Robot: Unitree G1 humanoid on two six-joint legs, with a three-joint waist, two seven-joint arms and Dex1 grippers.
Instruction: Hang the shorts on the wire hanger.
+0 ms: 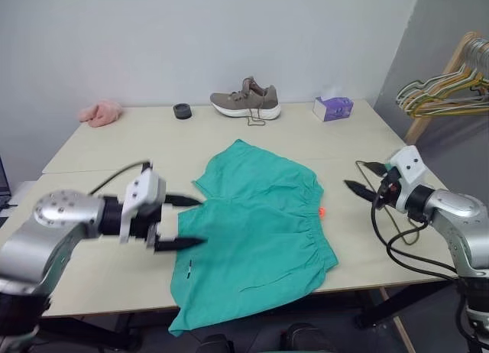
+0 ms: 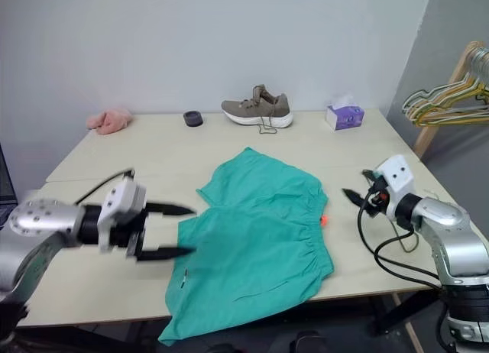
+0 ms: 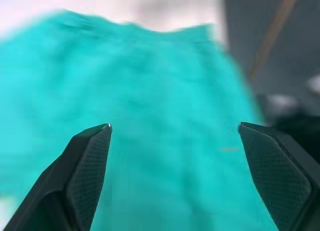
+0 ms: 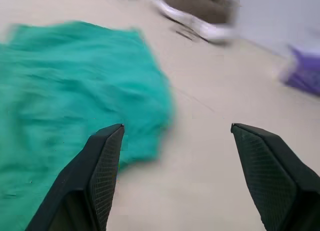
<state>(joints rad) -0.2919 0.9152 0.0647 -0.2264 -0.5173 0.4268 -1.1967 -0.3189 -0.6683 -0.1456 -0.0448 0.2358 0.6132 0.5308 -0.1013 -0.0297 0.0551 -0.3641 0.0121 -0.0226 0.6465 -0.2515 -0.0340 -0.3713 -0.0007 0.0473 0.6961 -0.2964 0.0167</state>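
Soft, even indoor light is falling from above, leaving the counter [image 1: 229, 139] pale and bright with no glare. Faint shadows are sitting under the shoe [image 1: 246, 99] and along the near edge of the shorts [image 1: 260, 231]. Both head views are staying fairly sharp except for the blurred left arm. Both wrist views are smearing with motion blur: the shorts and far items are losing their outlines.

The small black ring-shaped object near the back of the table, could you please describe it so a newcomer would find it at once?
Start at the back edge of the pale table, by the wall. Between the pink cloth and the grey-brown shoe sits the black ring, the only small, dark, round thing there.
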